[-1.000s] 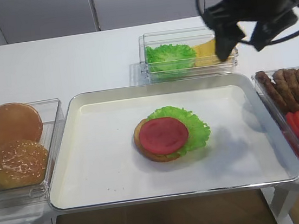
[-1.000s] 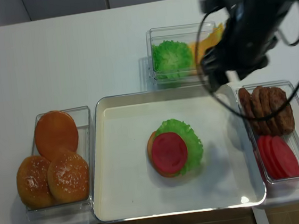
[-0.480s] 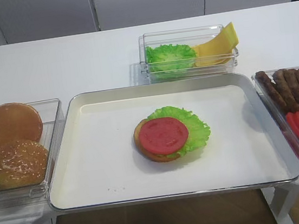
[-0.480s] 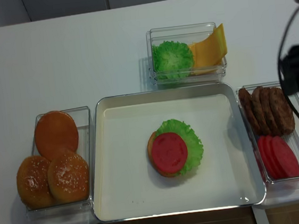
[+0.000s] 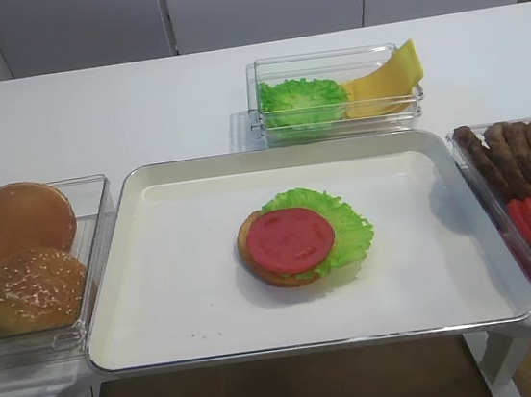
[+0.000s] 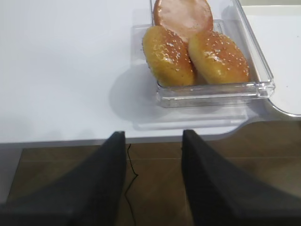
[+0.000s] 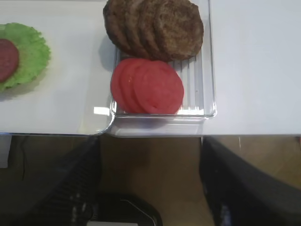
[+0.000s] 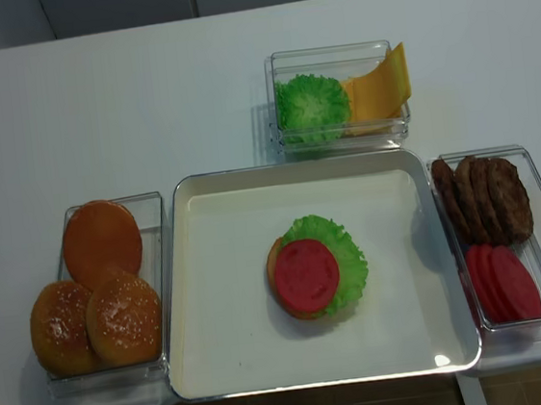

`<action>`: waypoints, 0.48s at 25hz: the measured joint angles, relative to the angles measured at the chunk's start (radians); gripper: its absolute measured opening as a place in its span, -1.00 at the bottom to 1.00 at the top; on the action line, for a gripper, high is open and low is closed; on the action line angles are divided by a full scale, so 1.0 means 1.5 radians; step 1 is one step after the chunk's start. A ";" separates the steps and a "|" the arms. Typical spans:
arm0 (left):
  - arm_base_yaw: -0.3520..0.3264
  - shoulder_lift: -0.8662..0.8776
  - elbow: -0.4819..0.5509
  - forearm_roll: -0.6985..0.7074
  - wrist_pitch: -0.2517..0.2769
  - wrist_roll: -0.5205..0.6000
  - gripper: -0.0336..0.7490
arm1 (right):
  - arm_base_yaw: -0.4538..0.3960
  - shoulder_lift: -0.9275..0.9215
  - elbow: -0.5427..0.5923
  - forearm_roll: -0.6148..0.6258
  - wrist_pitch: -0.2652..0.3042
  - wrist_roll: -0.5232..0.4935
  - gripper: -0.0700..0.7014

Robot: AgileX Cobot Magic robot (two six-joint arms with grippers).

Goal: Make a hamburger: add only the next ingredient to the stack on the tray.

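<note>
The right claw (image 7: 150, 188) hangs spread wide and empty off the table (image 7: 254, 66) edge, below the bin (image 7: 209, 94) of spare tomato slices (image 7: 148, 87). The left claw (image 6: 153, 183) is likewise parted. A tomato slice (image 5: 290, 240) tops the stack (image 5: 304, 235) mid-tray (image 5: 162, 298).

No readable text, label, brand, number or sign anywhere: none on shiny metal tray (image 8: 179, 299), clear plastic bins (image 8: 333, 59), or white table (image 8: 144, 100).

Tomato slices (image 7: 148, 87) overlap below meat patties (image 7: 155, 26) in one bin (image 7: 209, 84).
</note>
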 joint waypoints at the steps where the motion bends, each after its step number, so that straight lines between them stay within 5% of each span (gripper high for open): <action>1: 0.000 0.000 0.000 0.000 0.000 0.000 -0.15 | 0.000 -0.034 0.014 0.000 0.004 0.000 0.45; 12: 0.000 0.000 0.000 0.000 0.000 0.000 -0.15 | 0.000 -0.325 0.088 0.000 0.030 0.000 0.43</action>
